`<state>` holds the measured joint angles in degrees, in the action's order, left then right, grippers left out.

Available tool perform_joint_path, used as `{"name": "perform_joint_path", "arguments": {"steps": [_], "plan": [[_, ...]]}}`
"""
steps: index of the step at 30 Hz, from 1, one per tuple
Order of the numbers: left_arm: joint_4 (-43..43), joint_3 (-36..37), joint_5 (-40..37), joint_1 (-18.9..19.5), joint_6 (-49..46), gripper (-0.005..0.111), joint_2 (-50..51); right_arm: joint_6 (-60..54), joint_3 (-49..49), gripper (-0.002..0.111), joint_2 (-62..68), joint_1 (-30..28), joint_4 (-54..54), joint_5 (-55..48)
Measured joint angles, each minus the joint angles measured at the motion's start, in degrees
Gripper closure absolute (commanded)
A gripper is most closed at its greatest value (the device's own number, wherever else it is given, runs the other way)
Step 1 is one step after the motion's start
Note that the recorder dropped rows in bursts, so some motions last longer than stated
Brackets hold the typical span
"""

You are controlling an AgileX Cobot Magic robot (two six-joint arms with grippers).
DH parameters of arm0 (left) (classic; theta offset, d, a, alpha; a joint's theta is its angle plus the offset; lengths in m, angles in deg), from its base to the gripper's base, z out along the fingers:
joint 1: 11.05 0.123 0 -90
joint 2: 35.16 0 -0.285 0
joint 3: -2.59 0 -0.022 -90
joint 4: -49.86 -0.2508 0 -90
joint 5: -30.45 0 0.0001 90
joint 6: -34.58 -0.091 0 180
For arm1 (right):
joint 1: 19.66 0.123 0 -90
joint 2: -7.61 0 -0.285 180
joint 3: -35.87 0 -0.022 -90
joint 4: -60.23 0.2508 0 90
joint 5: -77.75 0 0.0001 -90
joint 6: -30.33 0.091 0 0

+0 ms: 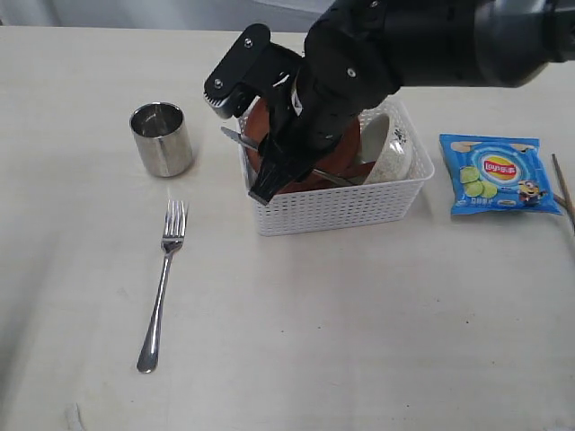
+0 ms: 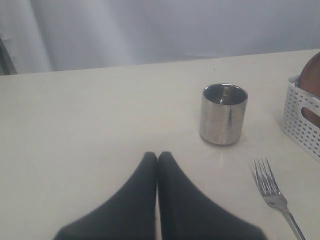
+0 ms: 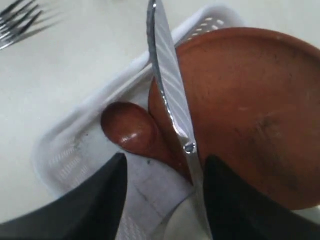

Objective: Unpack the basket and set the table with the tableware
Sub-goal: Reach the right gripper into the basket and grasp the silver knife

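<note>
Toward the near edge of the table (image 1: pixel 359 350) lies the fork (image 1: pixel 162 287), the cup (image 1: pixel 162 139) beyond it; the left gripper (image 2: pixel 158 156) is pinched together, empty. Farther back, in the basket (image 1: pixel 332 211), the right gripper (image 3: pixel 165 162) straddles the knife (image 3: pixel 167 75), fingers wide, beside the plate (image 3: pixel 250 100); unpacking cutlery, it likely must close squarely, then lift clear

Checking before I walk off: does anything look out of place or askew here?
Nothing spilled. In the basket the plate leans on edge with the knife slanting across it, and the bowl is tipped on its side. A chip bag, not tableware, lies beside it.
</note>
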<state>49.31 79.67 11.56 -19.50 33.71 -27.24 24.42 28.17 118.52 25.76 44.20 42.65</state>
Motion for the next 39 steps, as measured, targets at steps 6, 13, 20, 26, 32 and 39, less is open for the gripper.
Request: {"name": "perform_joint_path", "arguments": {"steps": [6,13,20,26,32,39], "plan": [[0.00,0.00,0.00,0.00,0.00,0.107,0.00,2.88,0.00,0.062,1.86,0.97,-2.89,2.63],[0.00,0.00,0.00,0.00,0.00,0.107,0.00,8.85,0.00,0.062,4.60,0.97,-8.35,5.92],[0.00,0.00,0.00,0.00,0.00,0.107,0.00,18.44,0.00,0.062,7.02,0.97,-17.80,6.15],[0.00,0.00,0.00,0.00,0.00,0.107,0.00,21.57,0.00,0.062,8.04,0.97,-21.19,6.41],[0.00,0.00,0.00,0.00,0.00,0.107,0.00,22.20,0.00,0.064,9.49,0.97,-21.30,6.55],[0.00,0.00,0.00,0.00,0.00,0.107,0.00,22.29,0.41,0.109,9.58,0.97,-24.43,6.29]]}}
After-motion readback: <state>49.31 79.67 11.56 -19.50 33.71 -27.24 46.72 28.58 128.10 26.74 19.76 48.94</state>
